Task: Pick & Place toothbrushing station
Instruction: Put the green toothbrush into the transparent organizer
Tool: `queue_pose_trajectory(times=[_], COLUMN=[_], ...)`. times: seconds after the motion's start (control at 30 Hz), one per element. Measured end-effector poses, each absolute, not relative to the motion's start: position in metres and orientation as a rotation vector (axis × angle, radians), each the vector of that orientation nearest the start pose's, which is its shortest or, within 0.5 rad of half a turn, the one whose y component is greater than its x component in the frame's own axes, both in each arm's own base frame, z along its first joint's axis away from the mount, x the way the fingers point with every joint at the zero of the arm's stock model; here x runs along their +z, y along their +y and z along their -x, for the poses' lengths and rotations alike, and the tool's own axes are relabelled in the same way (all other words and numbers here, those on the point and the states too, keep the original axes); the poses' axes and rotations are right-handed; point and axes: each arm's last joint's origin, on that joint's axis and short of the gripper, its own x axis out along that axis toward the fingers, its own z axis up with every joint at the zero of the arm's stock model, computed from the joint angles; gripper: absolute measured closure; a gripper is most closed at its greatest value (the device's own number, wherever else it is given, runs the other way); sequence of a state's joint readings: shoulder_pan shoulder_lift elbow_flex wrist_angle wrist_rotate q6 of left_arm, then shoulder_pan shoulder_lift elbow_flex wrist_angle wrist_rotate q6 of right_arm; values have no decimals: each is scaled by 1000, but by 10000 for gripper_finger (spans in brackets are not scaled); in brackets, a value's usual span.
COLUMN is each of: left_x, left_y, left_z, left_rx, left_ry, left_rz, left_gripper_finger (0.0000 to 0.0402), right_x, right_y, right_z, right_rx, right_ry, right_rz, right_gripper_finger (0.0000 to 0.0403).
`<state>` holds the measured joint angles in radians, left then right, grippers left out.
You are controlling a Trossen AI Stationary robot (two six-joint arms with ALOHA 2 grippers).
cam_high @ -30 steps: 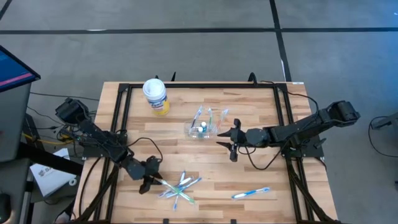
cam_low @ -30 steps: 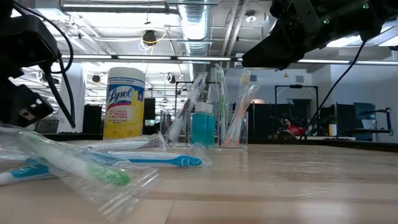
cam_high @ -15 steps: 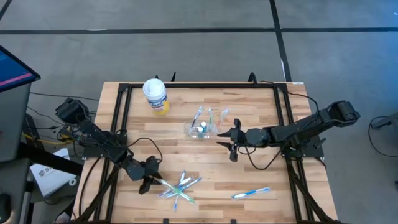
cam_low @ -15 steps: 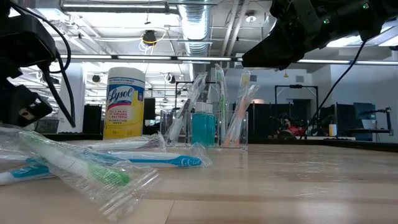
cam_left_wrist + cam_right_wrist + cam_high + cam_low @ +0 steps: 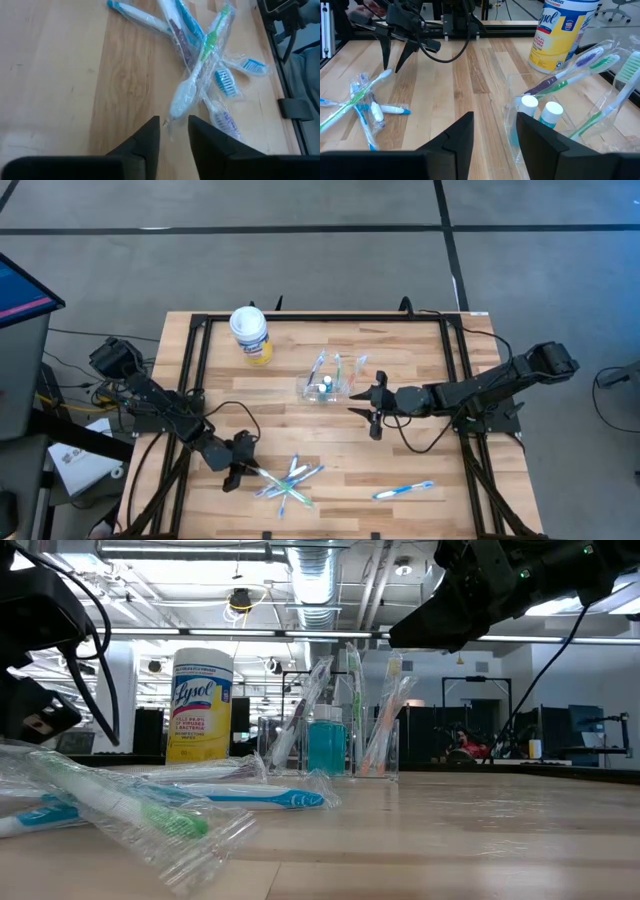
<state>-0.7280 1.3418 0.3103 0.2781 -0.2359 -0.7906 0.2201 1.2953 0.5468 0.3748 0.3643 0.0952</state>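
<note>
Left gripper (image 5: 173, 131) low, fingers seemingly parted; right gripper (image 5: 495, 131) open, hovering

Tabletop and what rests on it

Light wood-plank tabletop (image 5: 300, 430) with a black frame along the edges. Toward the far left: white tub with yellow label (image 5: 250, 335), upright. Near centre: clear plastic cup (image 5: 325, 387) standing upright, holding wrapped toothbrushes and small white-capped bottles of teal liquid. Near edge, left of centre: loose crisscrossed pile of wrapped toothbrushes (image 5: 290, 480), white, blue and green, lying flat. Near edge, right of it and apart: a single blue toothbrush (image 5: 402, 491), lying flat by itself.
</note>
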Motion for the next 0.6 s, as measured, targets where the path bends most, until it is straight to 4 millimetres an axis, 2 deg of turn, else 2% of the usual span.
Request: queue_pose_trajectory(times=[0.23,0.6], left_x=[115,115], left_y=[-132,-132], left_z=[-159,-159], left_rx=[-169,-161], left_ry=[812,805], left_rz=[388,386], left_gripper_finger=[391,401], right_x=[200,200], right_y=[46,46], right_z=[-253,-253], right_rx=[-159,-159], right_ry=[351,350], right_rz=[14,14], right_gripper_finger=[270,271])
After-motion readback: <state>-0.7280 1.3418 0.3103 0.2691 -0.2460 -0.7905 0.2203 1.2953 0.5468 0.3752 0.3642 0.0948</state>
